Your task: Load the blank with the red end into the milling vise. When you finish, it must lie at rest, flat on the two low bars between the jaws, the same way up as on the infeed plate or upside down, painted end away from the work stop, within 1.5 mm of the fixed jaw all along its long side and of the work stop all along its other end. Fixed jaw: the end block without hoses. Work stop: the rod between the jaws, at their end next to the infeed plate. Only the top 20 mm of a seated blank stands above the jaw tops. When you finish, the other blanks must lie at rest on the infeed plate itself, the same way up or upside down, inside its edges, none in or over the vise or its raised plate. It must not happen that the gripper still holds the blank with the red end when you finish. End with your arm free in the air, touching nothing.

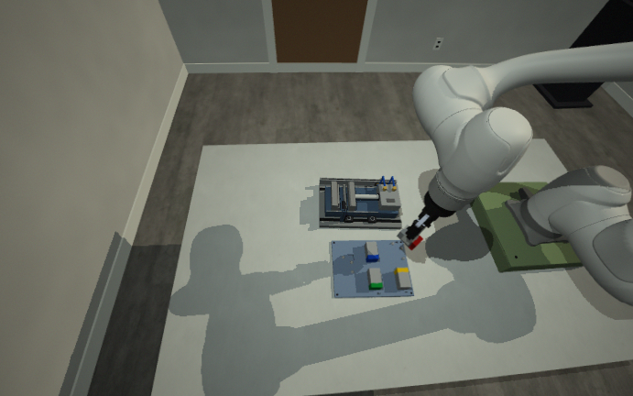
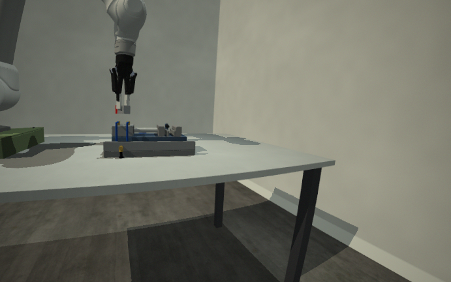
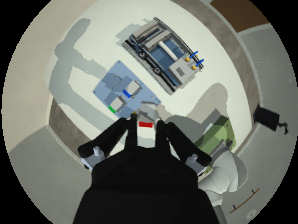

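The milling vise (image 1: 360,224) (image 2: 149,148) (image 3: 172,90) sits beside the infeed plate (image 1: 343,291) (image 3: 102,90). Three blanks (image 1: 371,249) lie on that plate.

the gripper (image 1: 412,233) (image 2: 123,102) (image 3: 146,114) points down, fingers partly closed, seemingly clear of the table.

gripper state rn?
Gripper: closed on the blank with the red end, held up in the air.
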Controlling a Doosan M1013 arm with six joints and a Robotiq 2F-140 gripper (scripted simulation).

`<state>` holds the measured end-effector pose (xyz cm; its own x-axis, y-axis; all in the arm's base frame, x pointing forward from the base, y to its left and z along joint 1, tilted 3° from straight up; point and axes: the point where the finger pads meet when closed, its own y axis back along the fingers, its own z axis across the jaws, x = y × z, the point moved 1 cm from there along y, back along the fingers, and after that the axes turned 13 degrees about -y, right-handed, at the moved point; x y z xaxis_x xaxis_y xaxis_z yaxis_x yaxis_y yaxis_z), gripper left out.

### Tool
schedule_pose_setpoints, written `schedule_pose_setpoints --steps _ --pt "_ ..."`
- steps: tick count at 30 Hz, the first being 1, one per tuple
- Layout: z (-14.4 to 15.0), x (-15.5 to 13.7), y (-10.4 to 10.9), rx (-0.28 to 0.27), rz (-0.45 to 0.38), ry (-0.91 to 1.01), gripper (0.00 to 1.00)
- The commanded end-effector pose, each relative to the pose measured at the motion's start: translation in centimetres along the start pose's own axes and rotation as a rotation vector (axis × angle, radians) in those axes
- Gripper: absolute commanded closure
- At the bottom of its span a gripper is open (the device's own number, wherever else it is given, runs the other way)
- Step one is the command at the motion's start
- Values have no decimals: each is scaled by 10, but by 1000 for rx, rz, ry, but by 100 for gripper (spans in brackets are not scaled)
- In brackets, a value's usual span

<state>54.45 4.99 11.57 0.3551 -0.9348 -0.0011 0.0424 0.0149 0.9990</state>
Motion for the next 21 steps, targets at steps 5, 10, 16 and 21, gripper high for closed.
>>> schedule_pose_setpoints --steps 5,10,16,21 --pt "0 0 0 0 0 89 100" --pt "0 0 0 0 -1 165 100" --pt "0 0 0 1 -1 227 100" --pt "0 0 0 0 -1 267 100"
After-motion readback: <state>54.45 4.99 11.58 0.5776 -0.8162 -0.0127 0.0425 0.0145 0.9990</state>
